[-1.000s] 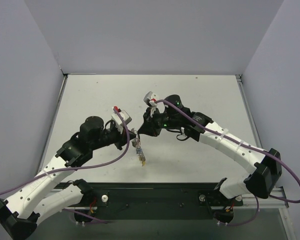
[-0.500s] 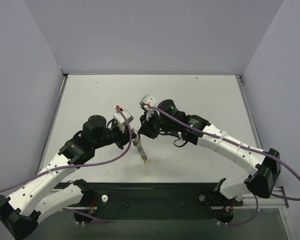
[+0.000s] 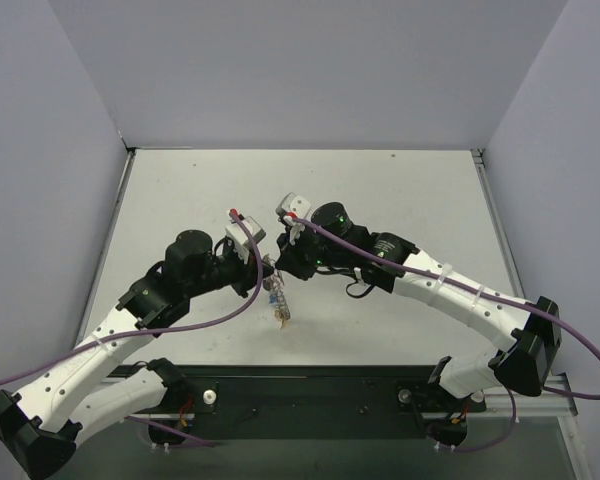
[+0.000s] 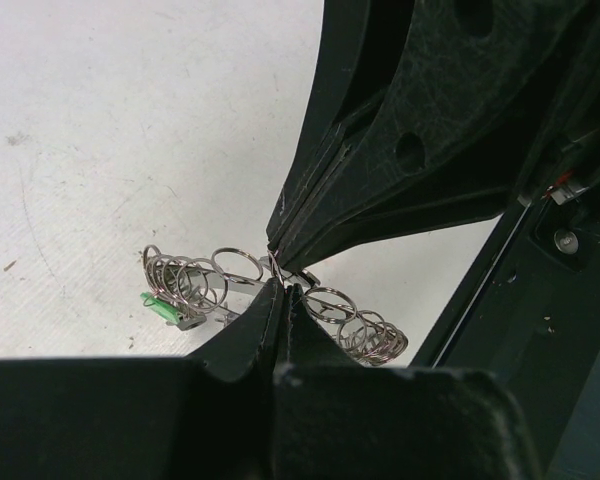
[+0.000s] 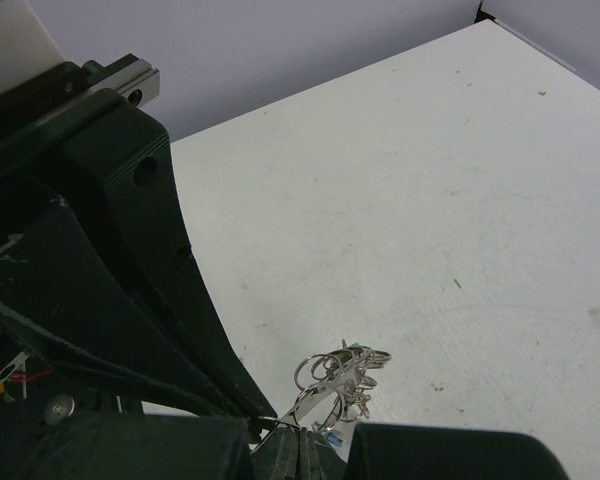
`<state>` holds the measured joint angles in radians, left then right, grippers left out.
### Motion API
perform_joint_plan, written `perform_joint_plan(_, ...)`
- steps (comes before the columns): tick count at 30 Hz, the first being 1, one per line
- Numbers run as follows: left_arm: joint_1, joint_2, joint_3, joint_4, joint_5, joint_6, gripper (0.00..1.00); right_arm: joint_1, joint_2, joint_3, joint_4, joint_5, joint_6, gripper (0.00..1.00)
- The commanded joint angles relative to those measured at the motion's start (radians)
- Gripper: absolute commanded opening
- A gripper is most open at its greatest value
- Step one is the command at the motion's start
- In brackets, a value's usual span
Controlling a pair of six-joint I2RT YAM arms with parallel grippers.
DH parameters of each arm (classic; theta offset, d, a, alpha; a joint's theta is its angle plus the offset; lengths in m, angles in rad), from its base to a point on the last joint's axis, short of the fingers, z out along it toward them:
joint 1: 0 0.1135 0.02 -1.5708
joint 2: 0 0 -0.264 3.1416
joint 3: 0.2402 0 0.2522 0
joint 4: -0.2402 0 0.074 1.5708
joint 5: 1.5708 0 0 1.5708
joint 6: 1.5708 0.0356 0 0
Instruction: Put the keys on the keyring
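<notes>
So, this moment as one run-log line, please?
left pincer: shut on keyring | right pincer: shut on keyring | green key: beside keyring's rings

I found nothing to read here: no word, number, label or brand showed clearly enough in any of my views, from above or from either wrist.

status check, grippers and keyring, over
Left gripper and right gripper shut on silvery chain-rimmed metal keyring, tip to tip. Green-headed key at one end. Grippers crowd each other.
</notes>
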<state>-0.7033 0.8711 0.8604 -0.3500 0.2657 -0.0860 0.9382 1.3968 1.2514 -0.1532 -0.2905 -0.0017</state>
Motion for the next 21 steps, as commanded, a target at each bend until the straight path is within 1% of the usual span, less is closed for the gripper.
perform_joint_plan(1, -0.019, -0.047, 0.052, 0.206, 0.135, -0.027, 0.0, -0.016, 0.016, -0.012, -0.046, 0.113, -0.021, 0.0)
perform_joint_plan(8, -0.019, -0.064, 0.039, 0.175, 0.122, -0.012, 0.0, -0.032, -0.018, -0.018, -0.043, 0.105, -0.014, 0.0)
perform_joint_plan(21, -0.021, -0.092, 0.011, 0.18, 0.106, -0.017, 0.0, -0.044, -0.061, -0.03, -0.036, 0.068, -0.009, 0.0)
